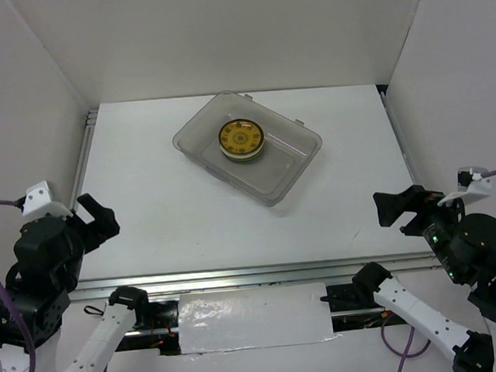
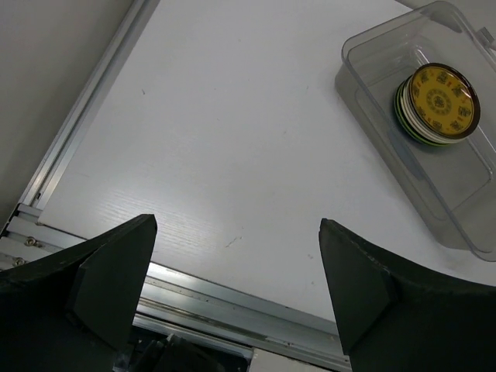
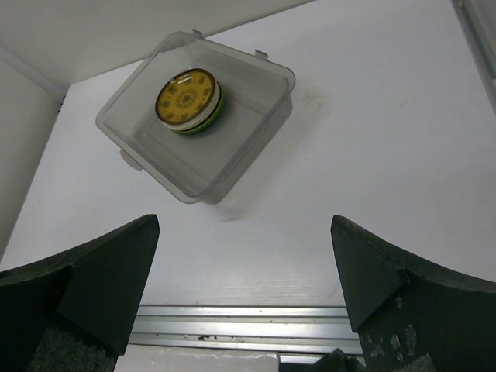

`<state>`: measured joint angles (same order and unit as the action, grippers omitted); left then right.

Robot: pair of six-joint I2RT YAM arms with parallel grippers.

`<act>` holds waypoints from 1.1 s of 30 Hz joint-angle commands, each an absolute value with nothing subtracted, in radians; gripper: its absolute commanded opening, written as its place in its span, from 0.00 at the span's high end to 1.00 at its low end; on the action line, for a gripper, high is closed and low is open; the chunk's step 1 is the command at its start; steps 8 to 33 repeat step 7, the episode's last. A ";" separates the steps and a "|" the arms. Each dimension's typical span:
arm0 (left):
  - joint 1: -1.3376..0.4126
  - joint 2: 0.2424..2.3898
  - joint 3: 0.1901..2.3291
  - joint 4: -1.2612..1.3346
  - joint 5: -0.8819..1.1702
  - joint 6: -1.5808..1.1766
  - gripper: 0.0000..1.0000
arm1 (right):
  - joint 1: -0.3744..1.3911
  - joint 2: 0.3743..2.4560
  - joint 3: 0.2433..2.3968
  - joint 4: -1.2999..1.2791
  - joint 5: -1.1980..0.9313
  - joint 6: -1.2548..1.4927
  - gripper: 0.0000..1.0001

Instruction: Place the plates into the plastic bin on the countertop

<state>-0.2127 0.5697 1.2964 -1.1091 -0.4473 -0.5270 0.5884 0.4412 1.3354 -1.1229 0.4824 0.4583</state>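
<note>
A stack of plates (image 1: 242, 139) sits inside the clear plastic bin (image 1: 291, 168) at the back middle of the white countertop (image 1: 173, 217). A golden-brown patterned plate (image 2: 442, 101) tops the stack, with green and pale rims showing beneath it (image 3: 203, 124). The bin (image 2: 368, 116) (image 3: 240, 155) lies at an angle to the table edges. My left gripper (image 1: 95, 215) hangs open over the near left edge, far from the bin, nothing between its fingers (image 2: 116, 271). My right gripper (image 1: 390, 206) hangs open over the near right edge, likewise holding nothing (image 3: 245, 267).
A metal rail (image 1: 254, 276) runs along the countertop's front edge, with another rail (image 1: 84, 155) down the left side. White walls close in the left, back and right. A white taped panel (image 1: 253, 318) lies between the arm bases.
</note>
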 commanded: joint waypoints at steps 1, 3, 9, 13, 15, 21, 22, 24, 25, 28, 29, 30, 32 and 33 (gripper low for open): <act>-0.219 0.526 1.290 -1.146 -0.482 -0.543 0.01 | 0.569 0.410 1.332 -1.206 0.522 0.483 0.00; -0.222 0.522 1.310 -1.161 -0.489 -0.554 0.01 | 0.563 0.393 1.318 -1.198 0.500 0.483 0.00; -0.222 0.532 1.312 -1.172 -0.466 -0.555 0.01 | 0.552 0.385 1.310 -1.184 0.454 0.480 0.00; -0.222 0.532 1.312 -1.172 -0.466 -0.555 0.01 | 0.552 0.385 1.310 -1.184 0.454 0.480 0.00; -0.222 0.532 1.312 -1.172 -0.466 -0.555 0.01 | 0.552 0.385 1.310 -1.184 0.454 0.480 0.00; -0.222 0.532 1.312 -1.172 -0.466 -0.555 0.01 | 0.552 0.385 1.310 -1.184 0.454 0.480 0.00; -0.222 0.532 1.312 -1.172 -0.466 -0.555 0.01 | 0.552 0.385 1.310 -1.184 0.454 0.480 0.00; -0.222 0.532 1.312 -1.172 -0.466 -0.555 0.01 | 0.552 0.385 1.310 -1.184 0.454 0.480 0.00; -0.222 0.532 1.312 -1.172 -0.466 -0.555 0.01 | 0.552 0.385 1.310 -1.184 0.454 0.480 0.00; -0.222 0.532 1.312 -1.172 -0.466 -0.555 0.01 | 0.552 0.385 1.310 -1.184 0.454 0.480 0.00; -0.222 0.532 1.312 -1.172 -0.466 -0.555 0.01 | 0.552 0.385 1.310 -1.184 0.454 0.480 0.00; -0.222 0.532 1.312 -1.172 -0.466 -0.555 0.01 | 0.552 0.385 1.310 -1.184 0.454 0.480 0.00; -0.222 0.532 1.312 -1.172 -0.466 -0.555 0.01 | 0.552 0.385 1.310 -1.184 0.454 0.480 0.00; -0.222 0.532 1.312 -1.172 -0.466 -0.555 0.01 | 0.552 0.385 1.310 -1.184 0.454 0.480 0.00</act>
